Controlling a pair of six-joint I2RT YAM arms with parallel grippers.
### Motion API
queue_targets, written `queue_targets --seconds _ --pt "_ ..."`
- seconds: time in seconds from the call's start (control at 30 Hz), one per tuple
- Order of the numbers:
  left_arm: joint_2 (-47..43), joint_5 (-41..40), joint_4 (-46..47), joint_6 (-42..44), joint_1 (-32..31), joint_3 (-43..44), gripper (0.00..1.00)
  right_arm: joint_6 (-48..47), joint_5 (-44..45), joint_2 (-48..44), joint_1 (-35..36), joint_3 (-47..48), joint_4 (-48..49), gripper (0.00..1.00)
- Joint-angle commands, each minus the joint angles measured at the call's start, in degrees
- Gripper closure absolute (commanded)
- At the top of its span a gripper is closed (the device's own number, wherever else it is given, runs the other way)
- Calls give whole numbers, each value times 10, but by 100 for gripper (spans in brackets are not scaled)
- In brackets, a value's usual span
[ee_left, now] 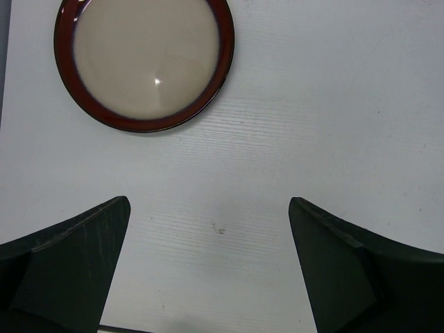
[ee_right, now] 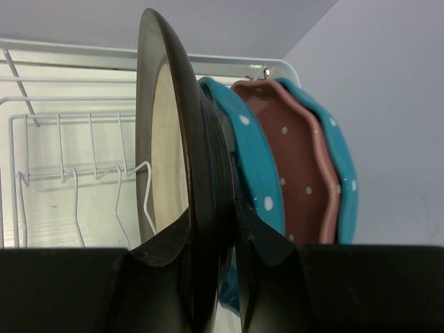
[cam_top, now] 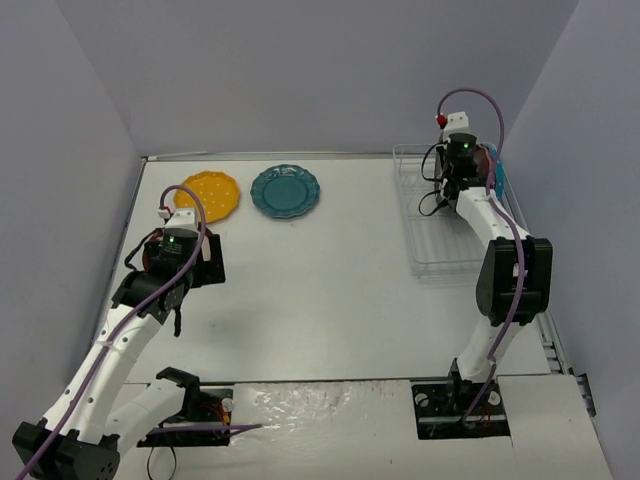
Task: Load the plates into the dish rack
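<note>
White table (cam_top: pixel 320 300), grey walls. Dish rack (cam_top: pixel 428 235) sits far right; yellow plate (cam_top: pixel 207 195) and teal plate (cam_top: pixel 285 190) lie flat at far left. Right gripper (ee_right: pixel 214 211) pinches a dark-rimmed cream plate (ee_right: pixel 163 173) upright at the rack, just beside a dotted blue plate (ee_right: pixel 253 159), a pink plate (ee_right: pixel 298 170) and a second blue plate (ee_right: pixel 341 173). Left gripper (ee_left: pixel 209 205) is spread wide, empty, near a maroon-rimmed plate (ee_left: pixel 144 62). Risk: the held plate's lower edge is hidden; released unseated, it could tip onto its blue neighbour. Wrist views show the racked plates and the maroon one; the top view largely masks both behind the arms.

Bright, even light; small glare on cream plate (ee_left: pixel 144 62).
</note>
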Motion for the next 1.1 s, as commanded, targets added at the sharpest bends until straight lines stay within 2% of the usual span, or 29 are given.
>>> queue_targets --seconds 0.0,0.1,0.17,0.33,0.4,0.5,0.67,0.8,0.97,1.07 --pt "1 -10 13 12 6 16 3 -3 21 -14 -9 -18 125 91" --pt "0 -6 13 12 7 15 3 -1 25 -11 -9 -26 131 86" --pt "-1 -5 13 12 7 15 3 4 26 -11 -9 -31 131 68" --pt "-1 -5 13 12 12 15 3 16 21 -30 -6 -20 114 45" --pt "-1 -3 13 12 13 15 3 18 20 -44 -4 -19 111 40" --pt "1 0 13 10 14 15 3 23 15 -91 3 -19 100 34" --pt "4 0 11 0 20 17 3 53 1 -185 26 -19 56 15" --pt "16 -5 0 -47 25 22 3 133 -41 -277 39 -37 14 3" --pt "42 -13 -8 -149 40 24 3 256 -126 -400 40 -122 6 0" --pt "48 -1 15 -216 65 -4 3 325 -192 -470 40 -195 24 0"
